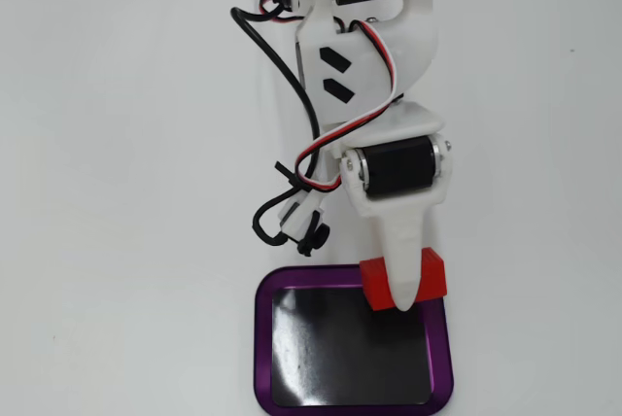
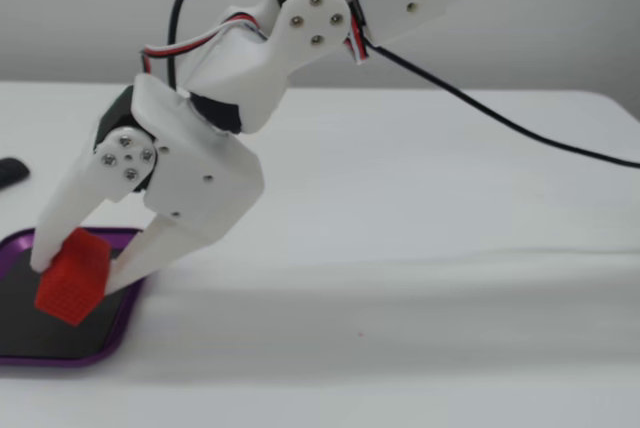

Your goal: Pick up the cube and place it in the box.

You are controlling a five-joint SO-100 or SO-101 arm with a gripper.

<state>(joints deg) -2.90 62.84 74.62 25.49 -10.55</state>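
The red cube (image 1: 433,274) is held between the fingers of my white gripper (image 1: 400,292), which is shut on it. In a fixed view from above it hangs over the top right rim of the box (image 1: 263,358), a purple-rimmed tray with a dark inside. In a fixed view from the side the cube (image 2: 72,276) is tilted and held just above the box's (image 2: 115,322) right part, between both fingers of the gripper (image 2: 75,266). Whether the cube touches the tray floor I cannot tell.
A white table (image 1: 117,192) surrounds the box. Black and red cables (image 1: 292,183) hang beside the arm. A black cable (image 2: 520,128) runs across the table to the right. A small dark object (image 2: 10,172) lies at the far left edge.
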